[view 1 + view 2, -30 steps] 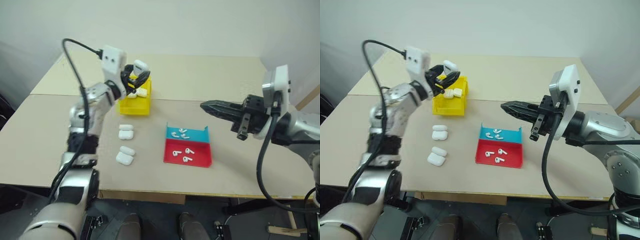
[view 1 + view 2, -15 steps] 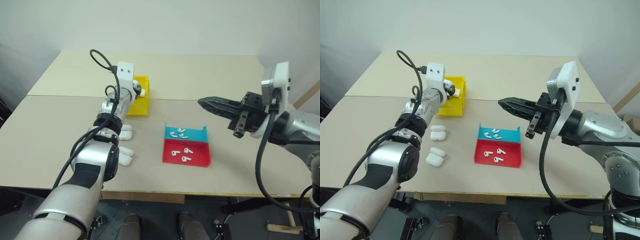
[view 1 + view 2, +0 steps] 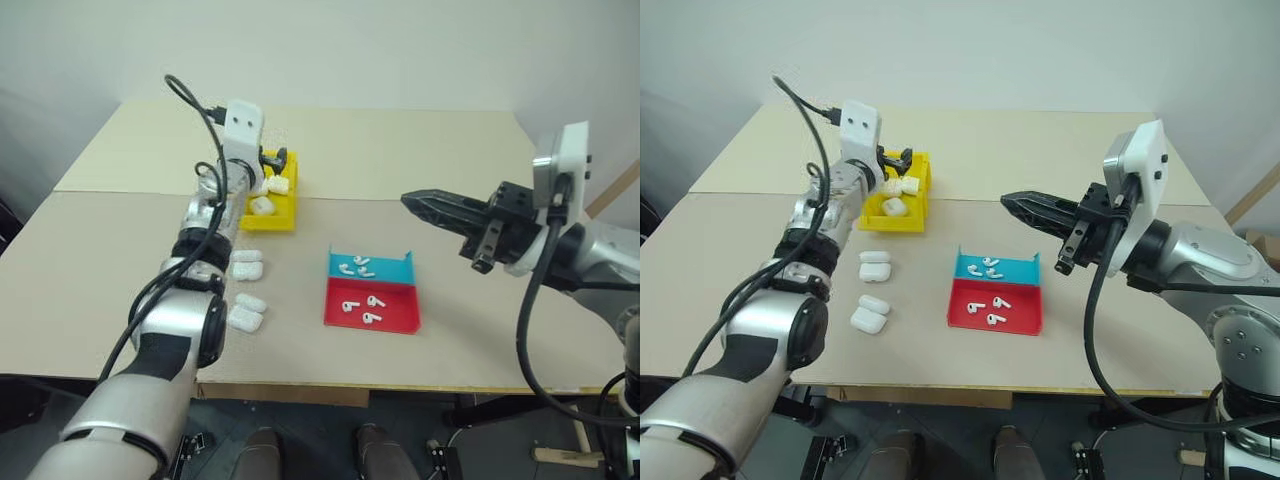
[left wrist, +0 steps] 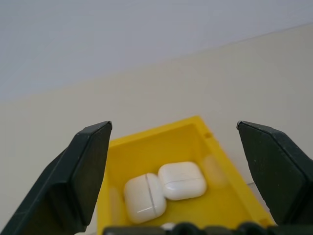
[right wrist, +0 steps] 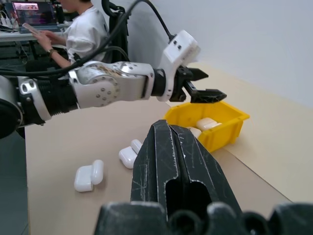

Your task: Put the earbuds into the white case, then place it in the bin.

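Silver arms (image 3: 190, 330), black pincers (image 3: 272, 163) (black cables), white wrist boxes (image 3: 858, 122).

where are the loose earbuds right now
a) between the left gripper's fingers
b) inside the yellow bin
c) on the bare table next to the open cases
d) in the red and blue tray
d: the earbuds lie scattered in both the blue and the red half of the tray, while the yellow bin holds only closed white cases.
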Available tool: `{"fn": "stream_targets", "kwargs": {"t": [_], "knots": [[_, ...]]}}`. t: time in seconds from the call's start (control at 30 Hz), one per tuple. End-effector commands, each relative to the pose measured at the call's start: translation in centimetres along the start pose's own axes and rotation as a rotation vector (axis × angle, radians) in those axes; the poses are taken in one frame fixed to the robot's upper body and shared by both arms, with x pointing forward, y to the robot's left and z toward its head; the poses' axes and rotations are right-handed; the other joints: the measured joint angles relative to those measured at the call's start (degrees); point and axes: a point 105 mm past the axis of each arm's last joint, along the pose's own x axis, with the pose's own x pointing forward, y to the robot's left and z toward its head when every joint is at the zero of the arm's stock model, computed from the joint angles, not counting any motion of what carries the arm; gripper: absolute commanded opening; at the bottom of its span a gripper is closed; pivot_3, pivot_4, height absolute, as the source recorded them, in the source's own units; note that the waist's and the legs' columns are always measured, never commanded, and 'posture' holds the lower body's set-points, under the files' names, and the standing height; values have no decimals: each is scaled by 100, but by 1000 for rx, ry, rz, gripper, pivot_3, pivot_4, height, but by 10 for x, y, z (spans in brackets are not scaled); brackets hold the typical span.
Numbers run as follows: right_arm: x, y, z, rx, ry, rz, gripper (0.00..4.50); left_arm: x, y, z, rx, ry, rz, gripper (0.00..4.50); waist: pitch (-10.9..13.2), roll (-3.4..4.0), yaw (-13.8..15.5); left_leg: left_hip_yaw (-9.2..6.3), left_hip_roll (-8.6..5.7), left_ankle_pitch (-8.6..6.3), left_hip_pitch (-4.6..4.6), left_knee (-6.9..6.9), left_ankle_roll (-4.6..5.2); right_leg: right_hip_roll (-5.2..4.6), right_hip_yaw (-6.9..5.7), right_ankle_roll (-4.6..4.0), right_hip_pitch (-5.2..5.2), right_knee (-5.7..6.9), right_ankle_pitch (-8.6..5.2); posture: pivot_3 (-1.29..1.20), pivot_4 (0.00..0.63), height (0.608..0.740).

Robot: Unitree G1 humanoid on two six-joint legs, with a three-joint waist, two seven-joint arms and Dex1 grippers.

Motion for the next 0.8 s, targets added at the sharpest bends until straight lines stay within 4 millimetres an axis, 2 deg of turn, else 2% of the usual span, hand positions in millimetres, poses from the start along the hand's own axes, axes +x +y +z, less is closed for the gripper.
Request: {"fn": "stream_targets", "kwargs": {"t": [0.03,0.17,0.33,0.5,0.67,0.8], "knots": [[-3,-4,-5,-42,-23,-34,0,-29,-10,27,103,-138,-221,4440,0,1,-30,1,1,0,2,-1,-1,1,1,0,0,2,0,0,150,740],[-8,-4,-26,-47,47,-29,0,-89,-24,24,109,-183,-551,4440,-1,2,-71,2,4,2,4,1,-3,0,0,-1,2,4,0,0,150,740],[-19,1,-44,-65,136,25,0,-155,-34,18,136,-168,-823,4440,-1,2,-81,3,8,2,9,1,-3,0,-2,-2,7,6,0,0,150,740],[-29,6,-52,-64,186,81,0,-201,-41,23,93,-116,-991,4440,-2,1,-92,7,12,2,17,2,-3,2,-1,-2,12,4,-1,0,150,740],[-35,11,-51,-68,191,123,0,-220,-44,29,36,-69,-1000,4440,-2,1,-105,8,16,1,17,2,-2,5,-1,-1,11,3,-3,0,150,740],[-36,12,-49,-70,188,134,0,-225,-47,28,23,-43,-985,4440,-2,1,-103,10,16,1,20,2,-2,5,0,-1,11,3,-4,0,150,740]]}}
